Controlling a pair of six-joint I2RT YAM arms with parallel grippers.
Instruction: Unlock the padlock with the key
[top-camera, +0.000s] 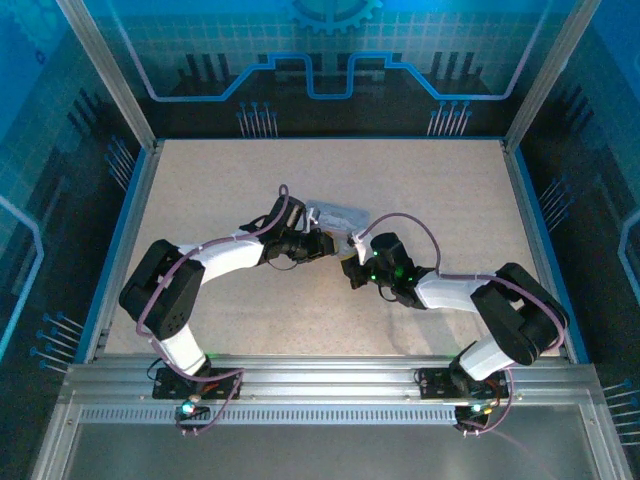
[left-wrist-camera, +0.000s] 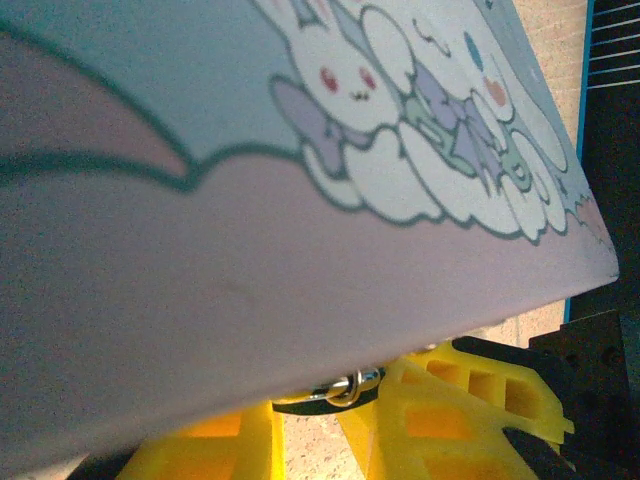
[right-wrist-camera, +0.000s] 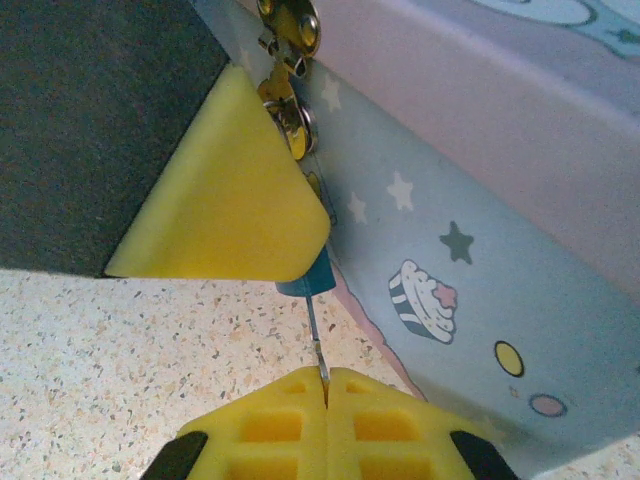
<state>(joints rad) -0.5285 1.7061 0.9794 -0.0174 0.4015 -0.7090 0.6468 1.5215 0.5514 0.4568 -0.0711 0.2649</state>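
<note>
The small dark-teal padlock hangs from the metal clasp on the front of the pale tin box. One yellow finger of my left gripper covers most of the padlock. In the left wrist view its shackle shows under the box's edge, and my left gripper is shut on the padlock. The thin key runs from the padlock's underside down into my right gripper, which is shut on it. From above, both grippers meet beside the box.
The box sits near the middle of the speckled table. A blue rim and metal frame border the table. Both arms reach inward from the near edge.
</note>
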